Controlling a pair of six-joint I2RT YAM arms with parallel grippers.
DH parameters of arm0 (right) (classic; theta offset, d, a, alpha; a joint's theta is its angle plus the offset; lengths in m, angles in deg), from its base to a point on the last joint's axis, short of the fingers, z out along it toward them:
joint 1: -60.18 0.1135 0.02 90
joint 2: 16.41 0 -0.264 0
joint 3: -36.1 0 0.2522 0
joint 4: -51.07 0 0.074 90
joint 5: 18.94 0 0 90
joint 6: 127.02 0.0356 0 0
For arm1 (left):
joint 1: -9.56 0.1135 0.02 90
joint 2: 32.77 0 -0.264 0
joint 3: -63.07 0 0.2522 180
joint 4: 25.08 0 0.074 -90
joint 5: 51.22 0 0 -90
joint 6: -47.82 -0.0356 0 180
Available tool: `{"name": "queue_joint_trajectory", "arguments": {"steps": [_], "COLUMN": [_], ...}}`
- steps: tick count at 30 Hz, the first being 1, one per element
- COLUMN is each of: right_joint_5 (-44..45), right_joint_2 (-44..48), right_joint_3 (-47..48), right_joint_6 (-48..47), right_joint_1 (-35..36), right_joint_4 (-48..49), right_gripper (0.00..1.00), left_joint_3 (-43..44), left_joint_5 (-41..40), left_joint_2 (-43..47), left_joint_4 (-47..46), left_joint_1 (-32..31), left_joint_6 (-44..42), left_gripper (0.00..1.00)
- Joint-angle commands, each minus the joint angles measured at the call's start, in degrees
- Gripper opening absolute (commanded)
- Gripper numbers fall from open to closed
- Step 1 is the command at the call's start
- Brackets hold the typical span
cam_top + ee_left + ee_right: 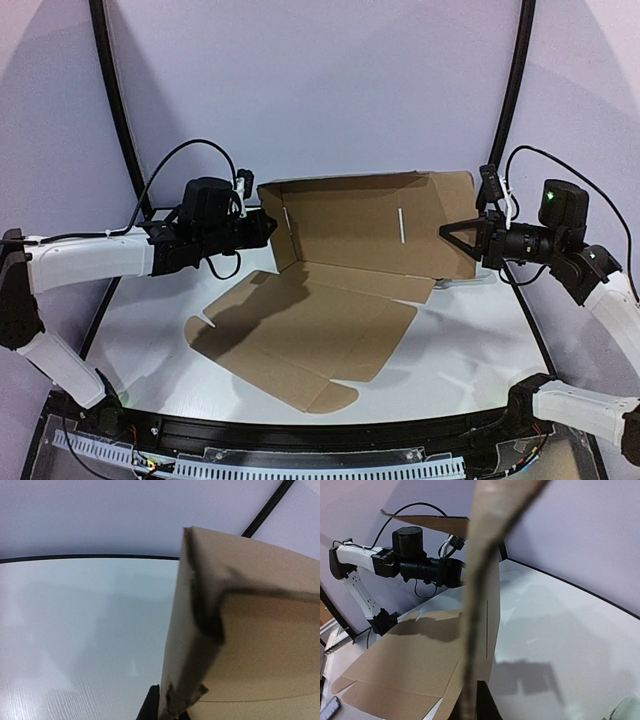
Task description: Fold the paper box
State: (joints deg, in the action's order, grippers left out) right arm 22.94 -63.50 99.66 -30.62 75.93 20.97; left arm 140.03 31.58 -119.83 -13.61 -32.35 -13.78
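The paper box (350,230) is a brown cardboard mailer. Its back wall stands upright, and its wide front panel (300,335) lies flat on the white table. My left gripper (268,228) is shut on the box's left side flap; in the left wrist view the flap (260,645) fills the right half, with the gripper (167,712) pinching its lower edge. My right gripper (447,232) is shut on the wall's right end. In the right wrist view that edge (480,580) runs up from the gripper (472,705), blurred.
A small pale case (470,283) lies on the table behind the box's right end and shows again as a pale case (625,710) at the lower right. The table's black curved rim (90,557) runs along the back. The left arm (410,562) reaches in opposite.
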Motion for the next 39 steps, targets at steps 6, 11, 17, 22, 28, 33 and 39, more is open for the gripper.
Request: {"name": "queue_joint_trajectory", "arguments": {"steps": [6, 11, 17, 22, 28, 33, 39], "right_joint_5": [13.85, 24.73, 31.53, 29.13, 33.64, 35.79, 35.56], "right_joint_2": [2.61, 7.32, 5.01, -6.03, -20.32, -29.36, -33.12], "right_joint_3": [1.66, 0.21, 2.6, 9.58, 19.16, 23.65, 24.9], "right_joint_6": [-2.51, -5.94, -10.6, -13.88, -25.47, -36.23, -40.71], "right_joint_1": [0.07, 0.07, 0.07, 0.35, 6.26, 10.94, 11.8], "right_joint_4": [-3.72, -3.31, -1.49, -1.06, -4.7, -9.25, -11.26], "right_gripper": [0.98, 0.98, 0.98, 0.98, 0.98, 0.98, 0.98], "left_joint_3": [-1.24, -1.99, -2.7, -2.12, -2.92, -3.13, -3.34], "left_joint_5": [-14.69, -20.8, -19.68, -17.58, -17.22, -15.59, -16.66], "left_joint_2": [3.24, 6.2, 7.92, 7.97, 8.7, 9.08, 9.6], "left_joint_4": [4.84, 8.18, 9.85, 12.93, 14.43, 15.67, 17.31], "left_joint_1": [1.18, 1.22, 1.22, 1.21, 1.18, 1.2, 1.16], "left_joint_6": [-7.81, -11.76, -14.47, -16.16, -15.76, -14.78, -12.93], "left_gripper": [0.01, 0.01, 0.01, 0.01, 0.01, 0.01, 0.01]}}
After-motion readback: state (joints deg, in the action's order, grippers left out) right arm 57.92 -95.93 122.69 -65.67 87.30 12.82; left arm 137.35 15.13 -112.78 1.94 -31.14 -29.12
